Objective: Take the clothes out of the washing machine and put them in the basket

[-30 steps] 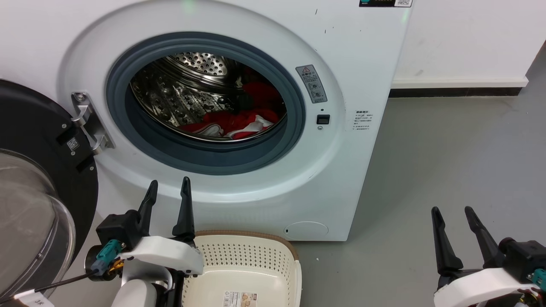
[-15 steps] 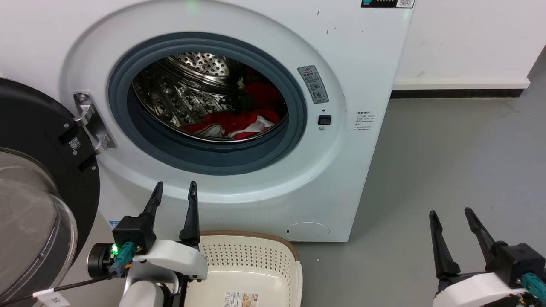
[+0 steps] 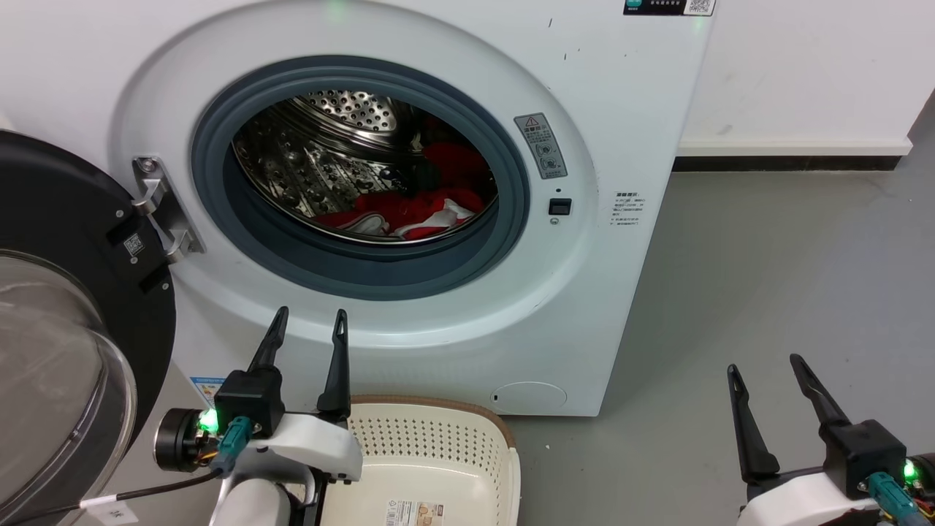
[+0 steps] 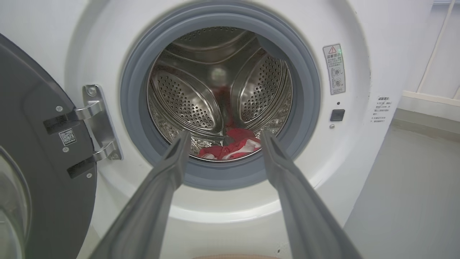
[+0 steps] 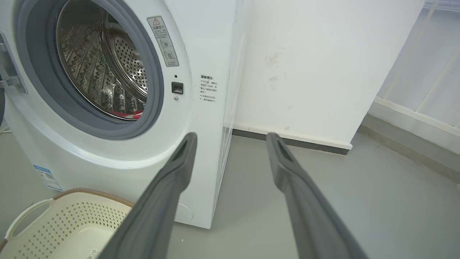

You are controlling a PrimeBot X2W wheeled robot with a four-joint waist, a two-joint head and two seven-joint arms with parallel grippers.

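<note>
Clothes (image 3: 409, 212) lie red at the bottom of the drum (image 3: 307, 161) of the washing machine (image 3: 599, 102), whose door (image 3: 58, 212) stands wide open. We hold our left gripper (image 3: 310, 314) spread and empty, pointing at the opening, beside the basket (image 3: 438, 446) at the machine's foot. Our right gripper (image 3: 762, 365), likewise spread and empty, hangs over the grey floor (image 3: 767, 256) well to the right.
</note>
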